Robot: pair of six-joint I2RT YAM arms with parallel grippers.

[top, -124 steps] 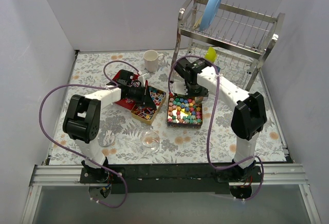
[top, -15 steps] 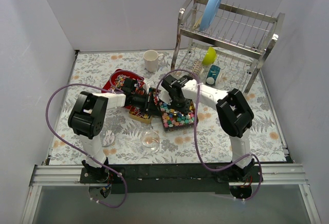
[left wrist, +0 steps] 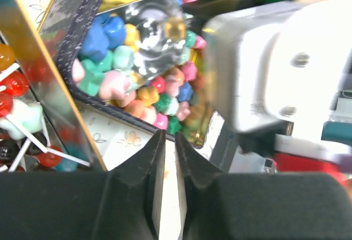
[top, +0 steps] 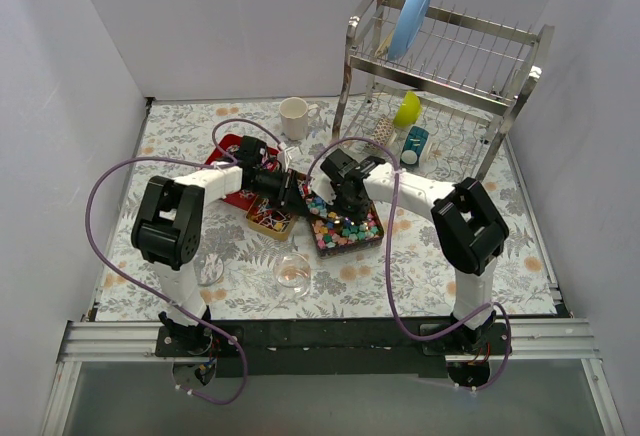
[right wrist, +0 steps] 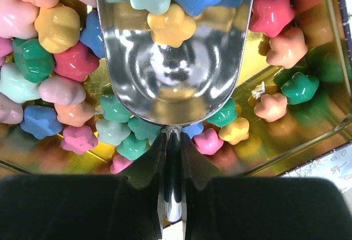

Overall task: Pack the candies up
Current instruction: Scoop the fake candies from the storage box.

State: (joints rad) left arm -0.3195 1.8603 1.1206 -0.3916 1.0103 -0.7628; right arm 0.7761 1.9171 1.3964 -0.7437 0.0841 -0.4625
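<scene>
Right wrist: my right gripper [right wrist: 171, 146] clenches the scoop [right wrist: 176, 69] inside the tray [right wrist: 256, 58] to gather candies [right wrist: 74, 61]; left gripper [left wrist: 169, 141] waits beside the tray, pinched nearly closed on nothing.

The jaws pinch the thin handle of a silver scoop [right wrist: 171, 58], its bowl holding yellow, mint and blue star-shaped candies [right wrist: 171, 24], lying over more pastel candies in a gold-floored tray [right wrist: 250, 64]
</scene>
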